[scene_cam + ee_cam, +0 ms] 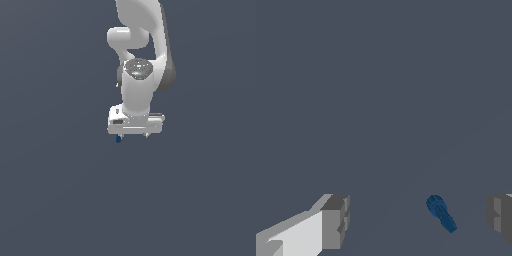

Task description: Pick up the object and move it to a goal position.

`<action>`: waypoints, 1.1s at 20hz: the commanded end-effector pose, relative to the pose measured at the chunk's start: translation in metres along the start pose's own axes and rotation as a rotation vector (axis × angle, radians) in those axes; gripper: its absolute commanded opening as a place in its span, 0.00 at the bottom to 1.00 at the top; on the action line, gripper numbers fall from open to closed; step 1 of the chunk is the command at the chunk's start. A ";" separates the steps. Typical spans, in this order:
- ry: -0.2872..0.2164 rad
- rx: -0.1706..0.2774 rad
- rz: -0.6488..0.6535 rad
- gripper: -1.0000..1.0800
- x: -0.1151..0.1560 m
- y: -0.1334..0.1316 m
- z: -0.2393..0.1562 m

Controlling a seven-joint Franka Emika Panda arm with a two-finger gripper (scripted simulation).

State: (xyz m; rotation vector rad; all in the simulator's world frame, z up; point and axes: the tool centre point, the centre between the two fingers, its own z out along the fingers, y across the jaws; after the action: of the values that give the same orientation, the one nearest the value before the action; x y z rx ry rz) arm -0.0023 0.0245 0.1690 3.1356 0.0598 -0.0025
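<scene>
Object (pixel 441 213), elongated, lies diagonally between the spread fingers (pixel 336 222) of the end effector (pixel 418 220), untouched.

No text, no labels, no brand marks, no nos. readable in either view: arm (pixel 140 60) plain white, grey ground (pixel 50 200) plain, nothing printed anywhere.
</scene>
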 end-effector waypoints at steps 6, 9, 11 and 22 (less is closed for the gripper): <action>-0.001 -0.016 0.018 0.96 -0.002 0.019 -0.002; -0.003 -0.028 0.033 0.96 -0.004 0.033 -0.004; -0.003 -0.029 0.036 0.96 -0.005 0.035 -0.004; -0.002 -0.022 0.091 0.96 -0.012 0.038 0.006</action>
State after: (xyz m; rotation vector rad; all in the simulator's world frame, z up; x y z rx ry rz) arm -0.0104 -0.0121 0.1665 3.1117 -0.0550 -0.0044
